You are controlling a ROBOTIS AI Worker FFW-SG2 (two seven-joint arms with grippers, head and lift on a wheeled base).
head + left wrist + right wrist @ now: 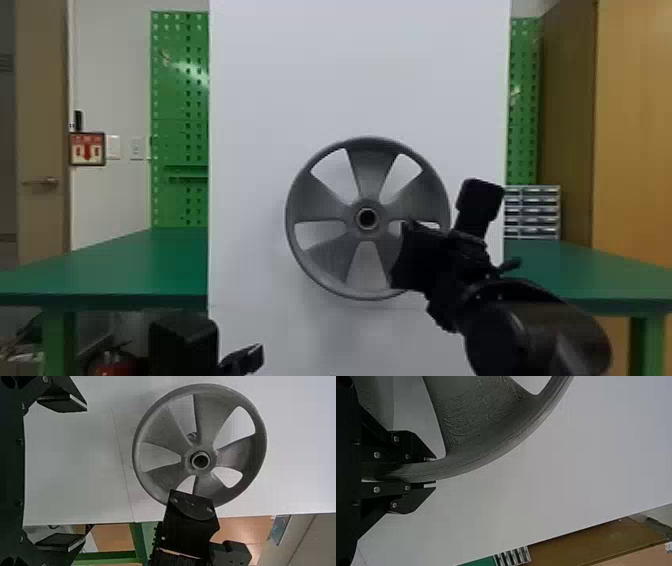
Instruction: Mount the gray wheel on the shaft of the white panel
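Note:
My right gripper is at the lower right of the gray wheel, which stands upright before the white panel. In the right wrist view my right gripper is shut on the wheel's rim, one finger on each side. At the bottom left of the head view is my left gripper; in the left wrist view, my left gripper stands wide open with bare panel between its fingers. Through a wheel opening a small part of the shaft shows, off-centre from the hub.
Green tables extend on both sides of the panel. Green pegboards rise behind it. A small drawer cabinet stands at the right, near a tall wooden cabinet.

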